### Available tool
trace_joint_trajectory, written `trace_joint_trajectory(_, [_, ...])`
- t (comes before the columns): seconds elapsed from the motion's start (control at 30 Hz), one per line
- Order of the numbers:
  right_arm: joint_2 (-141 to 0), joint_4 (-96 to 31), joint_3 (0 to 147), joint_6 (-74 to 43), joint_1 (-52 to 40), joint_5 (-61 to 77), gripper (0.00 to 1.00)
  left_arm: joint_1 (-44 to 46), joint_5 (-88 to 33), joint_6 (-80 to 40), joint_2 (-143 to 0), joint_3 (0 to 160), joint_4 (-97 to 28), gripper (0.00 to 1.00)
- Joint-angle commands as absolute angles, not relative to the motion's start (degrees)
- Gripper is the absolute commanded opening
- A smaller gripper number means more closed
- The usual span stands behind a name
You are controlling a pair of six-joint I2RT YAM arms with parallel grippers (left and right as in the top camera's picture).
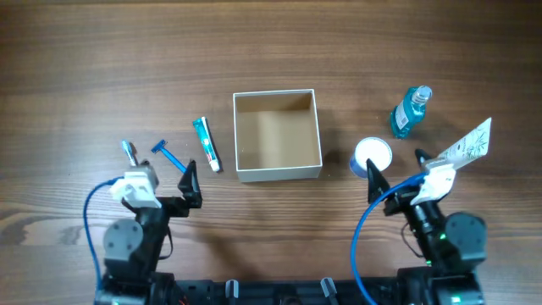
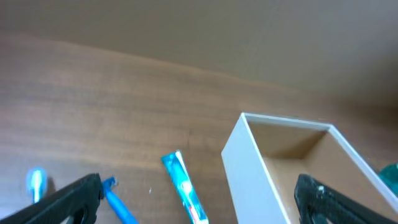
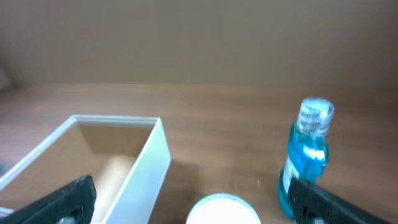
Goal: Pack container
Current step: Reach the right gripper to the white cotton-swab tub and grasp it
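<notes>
Box [image 1: 278, 173] whole only overhead, clipped in both wrist views, packet [image 1: 468, 146] seen overhead alone, left gripper [image 2: 199, 190] and right gripper [image 3: 193, 188] both spread wide.

Soft, even, fairly bright light leaves only faint shadows by the container [image 1: 278, 174] on the table [image 1: 102, 68], and both wrist views look blurred, softest at near edges
</notes>
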State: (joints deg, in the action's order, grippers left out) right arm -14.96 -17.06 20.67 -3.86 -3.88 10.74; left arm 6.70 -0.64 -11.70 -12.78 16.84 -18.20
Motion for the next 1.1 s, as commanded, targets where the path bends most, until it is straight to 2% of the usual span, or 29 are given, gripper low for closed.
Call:
trace_joint_trajectory(0.0, [-26.00, -26.04, 34.48, -1.93, -4.12, 12.43, 1.00, 6.96, 0.82, -12.91, -23.94, 30.92, -26.02, 1.00])
trace_joint_trajectory(0.2, [-46.00, -50.06, 57.54, 0.01, -4.12, 12.78, 1.00, 6.96, 0.91, -12.91, -43.48, 53.30, -44.60, 1.00])
trace_joint_trajectory(0.33, [-54.78, -58.33, 65.17, -0.19, -4.12, 13.61, 1.00, 6.98, -0.12, -12.88, -53.23, 64.79, -55.94, 1.00])
trace_joint_trajectory(0.43, [-58.46, -57.71, 65.56, -0.71, -4.12, 12.36, 1.00, 6.98, -0.43, -12.88, -56.88, 66.57, -57.56, 1.00])
trace_joint_trajectory(0.5, [-62.59, -57.80, 65.56, -6.59, -4.12, 6.98, 1.00, 6.96, -0.56, -12.91, -58.65, 66.57, -57.95, 1.00])
trace_joint_trajectory(0.73, [-76.12, -57.71, 65.56, -9.37, -4.12, 1.28, 1.00, 6.98, -0.58, -12.91, -61.87, 66.57, -57.95, 1.00])
trace_joint_trajectory(1.07, [-87.48, -54.04, 65.49, -11.99, -4.12, 0.89, 1.00, 6.96, -0.56, -12.88, -62.02, 66.57, -57.89, 1.00])
